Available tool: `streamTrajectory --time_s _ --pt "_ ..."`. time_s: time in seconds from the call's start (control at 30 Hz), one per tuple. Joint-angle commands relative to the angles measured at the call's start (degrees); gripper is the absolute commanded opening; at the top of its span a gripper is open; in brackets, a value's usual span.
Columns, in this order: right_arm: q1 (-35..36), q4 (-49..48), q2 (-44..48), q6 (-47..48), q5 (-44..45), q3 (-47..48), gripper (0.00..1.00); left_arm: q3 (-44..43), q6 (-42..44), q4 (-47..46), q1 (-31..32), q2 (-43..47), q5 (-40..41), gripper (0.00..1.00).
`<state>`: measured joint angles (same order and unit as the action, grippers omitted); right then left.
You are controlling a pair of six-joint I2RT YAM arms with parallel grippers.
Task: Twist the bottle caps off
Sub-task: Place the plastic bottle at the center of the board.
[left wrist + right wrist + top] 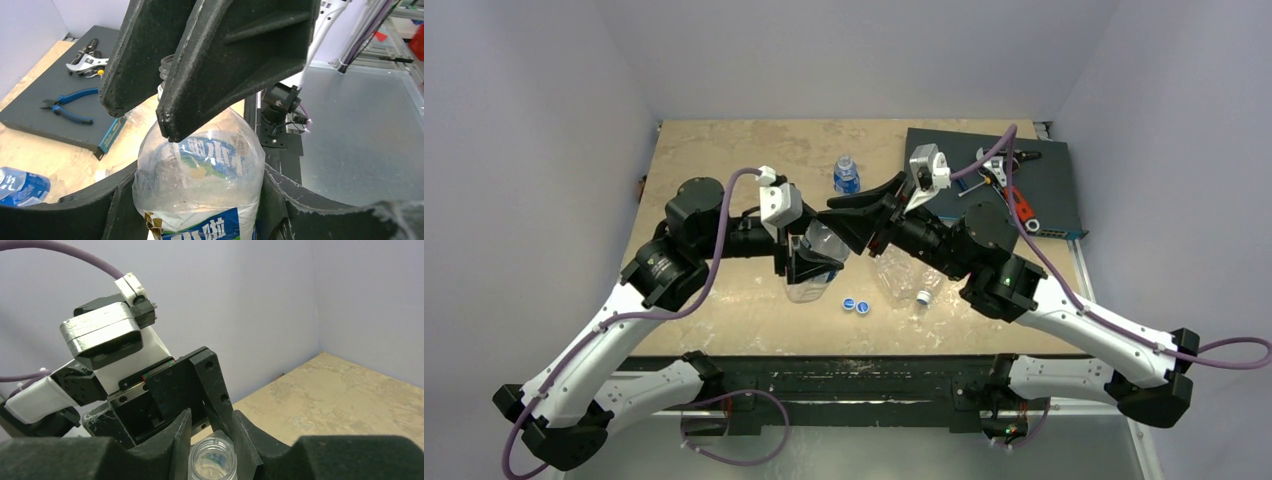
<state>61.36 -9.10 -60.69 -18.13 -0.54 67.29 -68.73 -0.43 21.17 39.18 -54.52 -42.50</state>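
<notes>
Top view: the left gripper [809, 268] has its jaws clamped on a clear plastic bottle with a blue-and-white label [824, 243] over the tan table [724, 160]. The right gripper [849, 225] is at the bottle's top. Two small round blue caps [855, 305] lie near.
Left wrist view: the right jaws flank the threaded neck [167, 67].
Right wrist view: the open mouth [212, 460] sits between them, but I cannot tell whether they press on it.

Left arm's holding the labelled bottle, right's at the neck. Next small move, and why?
Probably back the right gripper off the neck: the mouth of the held bottle shows open and capless in the right wrist view, and two blue caps lie on the table.
</notes>
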Motion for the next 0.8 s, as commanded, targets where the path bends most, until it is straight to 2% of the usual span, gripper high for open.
streamTrajectory --time_s 0.0,0.1,0.2,0.37,0.4,0.43,0.5,0.53,0.63,0.77 --pt "-0.03 1.25 -0.97 1.17 2.31 0.17 0.43 -0.64 -2.90 -4.94 -0.19 0.29 6.81 0.00" --pt "-0.02 0.32 -0.63 1.04 2.31 -0.68 0.48 -0.76 -3.24 -5.07 -0.41 0.29 7.11 0.00" --pt "-0.02 -0.27 -0.20 0.82 2.12 -0.92 0.45 -0.70 -3.54 -5.29 -0.44 0.27 7.03 0.00" --pt "-0.02 -0.74 0.06 0.63 3.10 -0.46 0.09 -0.49 -4.05 -5.52 -0.58 0.38 5.62 0.00" --pt "-0.02 -0.76 -0.02 0.67 3.41 -0.27 0.05 -0.45 -4.01 -5.41 -0.59 0.45 5.68 0.04" --pt "-0.02 -0.74 -0.16 0.79 3.67 0.00 0.03 -0.51 -3.79 -5.06 -0.67 0.47 5.93 0.22" --pt "-0.03 -0.32 -1.07 1.66 4.58 0.98 0.00 -0.81 -3.49 -3.85 -0.68 0.55 7.75 0.64" --pt "-0.02 0.46 -1.67 2.31 5.37 1.72 0.00 -1.26 -2.67 -2.55 -0.70 0.56 8.92 0.75" --pt "-0.02 2.87 -4.00 6.32 9.66 4.18 0.00 -3.79 1.55 3.35 -0.84 0.43 15.12 0.91" --pt "-1.77 4.61 -7.26 11.96 16.01 5.50 0.00 -8.72 5.54 12.68 -1.79 -0.48 24.79 0.97"
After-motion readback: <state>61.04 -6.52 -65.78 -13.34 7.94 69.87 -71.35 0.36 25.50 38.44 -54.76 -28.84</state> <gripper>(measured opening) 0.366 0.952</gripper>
